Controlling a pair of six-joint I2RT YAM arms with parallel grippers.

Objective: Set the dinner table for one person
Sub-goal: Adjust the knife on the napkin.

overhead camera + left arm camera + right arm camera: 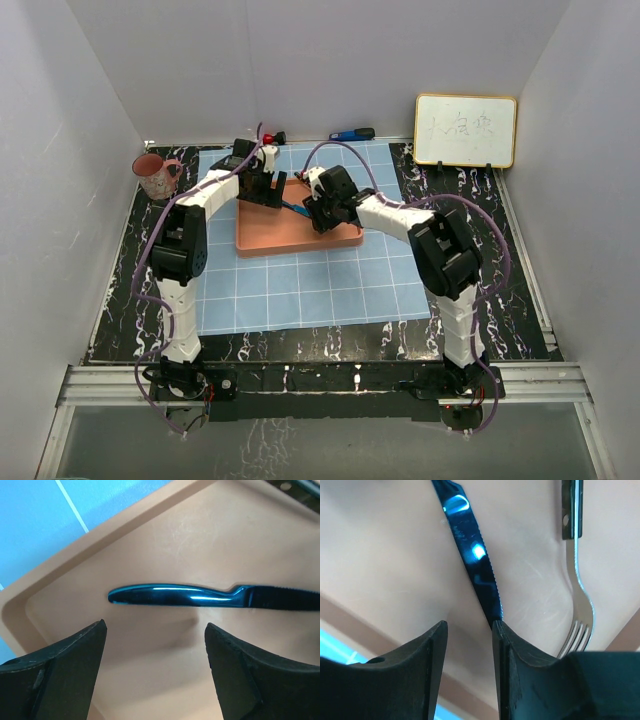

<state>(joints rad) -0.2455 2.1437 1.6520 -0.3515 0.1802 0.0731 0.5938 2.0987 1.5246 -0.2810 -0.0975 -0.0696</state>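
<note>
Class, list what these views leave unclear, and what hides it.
Top view: the whiteboard writing, too faint and small.
Top view: the tray contents, under the left hand and right hand.
Left wrist: the knife blade, cut off by the right edge.
Right wrist: the fork tines, partly behind a finger.

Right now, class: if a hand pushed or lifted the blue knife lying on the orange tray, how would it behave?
The knife looks glossy and metallic, so probably stiff and slippery to grip. Lying flat on the smooth tray, it would likely slide or pivot rather than roll. Its low profile may make lifting fiddly.
</note>
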